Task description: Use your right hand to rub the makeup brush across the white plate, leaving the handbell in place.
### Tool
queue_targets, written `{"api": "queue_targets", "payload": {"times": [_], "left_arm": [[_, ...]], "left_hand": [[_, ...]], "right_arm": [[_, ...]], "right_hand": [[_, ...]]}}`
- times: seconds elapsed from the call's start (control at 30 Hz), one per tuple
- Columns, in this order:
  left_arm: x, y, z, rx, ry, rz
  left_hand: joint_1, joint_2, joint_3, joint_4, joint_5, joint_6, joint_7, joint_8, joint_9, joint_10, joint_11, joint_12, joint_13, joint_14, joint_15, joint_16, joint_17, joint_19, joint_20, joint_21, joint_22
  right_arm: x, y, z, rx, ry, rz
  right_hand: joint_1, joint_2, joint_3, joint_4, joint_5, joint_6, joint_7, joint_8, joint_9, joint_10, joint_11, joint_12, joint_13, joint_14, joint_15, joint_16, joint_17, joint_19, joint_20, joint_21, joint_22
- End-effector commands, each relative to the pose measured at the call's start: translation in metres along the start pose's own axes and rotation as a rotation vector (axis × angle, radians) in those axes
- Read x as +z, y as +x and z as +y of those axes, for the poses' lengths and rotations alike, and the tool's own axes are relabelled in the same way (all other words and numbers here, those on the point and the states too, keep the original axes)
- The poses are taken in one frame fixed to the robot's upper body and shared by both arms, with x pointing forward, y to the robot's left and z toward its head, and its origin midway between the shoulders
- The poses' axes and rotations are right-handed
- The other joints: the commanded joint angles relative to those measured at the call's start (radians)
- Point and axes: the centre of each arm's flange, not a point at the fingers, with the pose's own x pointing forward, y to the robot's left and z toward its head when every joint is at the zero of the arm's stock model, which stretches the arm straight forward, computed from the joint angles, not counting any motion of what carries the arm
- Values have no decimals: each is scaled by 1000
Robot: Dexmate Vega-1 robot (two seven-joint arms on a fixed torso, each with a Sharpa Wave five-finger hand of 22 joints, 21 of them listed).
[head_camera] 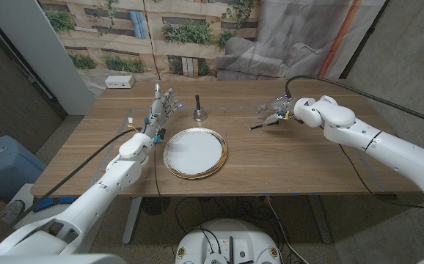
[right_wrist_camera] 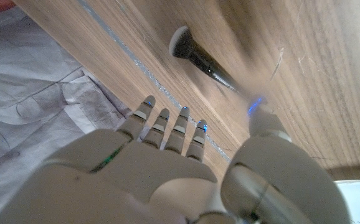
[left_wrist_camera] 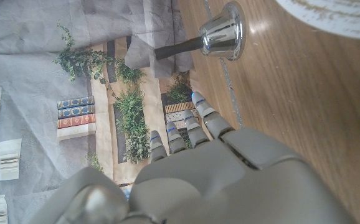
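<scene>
On white plate: nothing

Head camera looks down over the whole table; both wrist cameras sit close, sharing its wood surface.

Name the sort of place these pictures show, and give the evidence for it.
Probably a robot test room or lab dressed as a home: a printed backdrop of plants and shelves, grey draped cloth, and a wooden table with cables trailing below.
</scene>
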Motion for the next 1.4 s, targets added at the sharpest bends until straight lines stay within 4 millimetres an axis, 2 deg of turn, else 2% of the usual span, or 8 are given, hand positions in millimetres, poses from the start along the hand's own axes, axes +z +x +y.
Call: {"api": "queue_targets", "payload": {"times": [0.03, 0.2, 0.3, 0.5, 0.8, 1.03, 1.4], "left_arm": [[0, 0, 0, 0, 0, 0], [0, 0, 0, 0, 0, 0], [0, 0, 0, 0, 0, 0], [0, 0, 0, 0, 0, 0], [0, 0, 0, 0, 0, -1], [0, 0, 0, 0, 0, -1], [0, 0, 0, 0, 0, -1]], "left_hand": [[-1, 15, 0, 7, 7, 1, -7, 3, 2, 2, -7, 7, 3, 9, -14, 3, 2, 6, 1, 7, 5], [-1, 15, 0, 7, 7, 1, -7, 3, 2, 2, -7, 7, 3, 10, -14, 3, 2, 6, 0, 7, 5], [-1, 15, 0, 7, 7, 1, -7, 3, 2, 2, -8, 7, 3, 10, -13, 3, 2, 6, 1, 6, 5], [-1, 15, 0, 7, 7, 1, -7, 3, 2, 2, -7, 7, 3, 10, -14, 3, 2, 6, 1, 7, 5], [-1, 15, 0, 7, 7, 0, -7, 3, 2, 3, -7, 8, 3, 10, -13, 3, 2, 6, 1, 7, 5], [-1, 15, 0, 7, 7, 0, -7, 3, 2, 3, -7, 7, 3, 9, -12, 3, 2, 5, 1, 6, 5], [0, 15, 0, 7, 7, 0, -7, 3, 2, 3, -7, 7, 3, 9, -13, 3, 2, 6, 1, 6, 5]], "right_arm": [[12, 11, 5, 25, -59, 12], [16, 14, 6, 25, -76, 12], [18, 16, 8, 26, -85, 9], [19, 18, 11, 23, -102, 5], [22, 17, 14, 4, -115, -2], [23, 17, 15, -8, -118, -1], [24, 21, 12, 8, -128, -5]], "right_hand": [[15, 1, 2, 8, 3, 27, -6, 11, 3, 34, -7, 8, 1, 24, -4, 13, -1, 23, -2, 7, 4], [32, 5, 6, 7, 2, 37, -10, 11, 3, 59, -13, 10, 0, 39, -14, 19, -2, 34, -9, 8, 4], [52, 10, 9, 6, 1, 56, -13, 15, 3, 74, -30, 8, -1, 51, -24, 23, -2, 48, -15, 9, 4], [80, 14, 12, 6, -4, 92, -14, 24, 4, 118, -47, 11, -2, 73, -40, 32, -3, 64, -23, 9, 5], [117, 20, 5, 11, -20, 159, -16, 42, 7, 197, -85, 14, -4, 114, -65, 49, -1, 82, -33, 5, 5], [133, 25, -1, 14, -30, 191, -16, 49, 8, 240, -90, 11, -4, 143, -91, 62, 0, 93, -40, 4, 5], [152, 41, -8, 17, -38, 243, -16, 65, 10, 288, -93, 6, -2, 171, -108, 76, 3, 102, -49, 3, 5]]}}
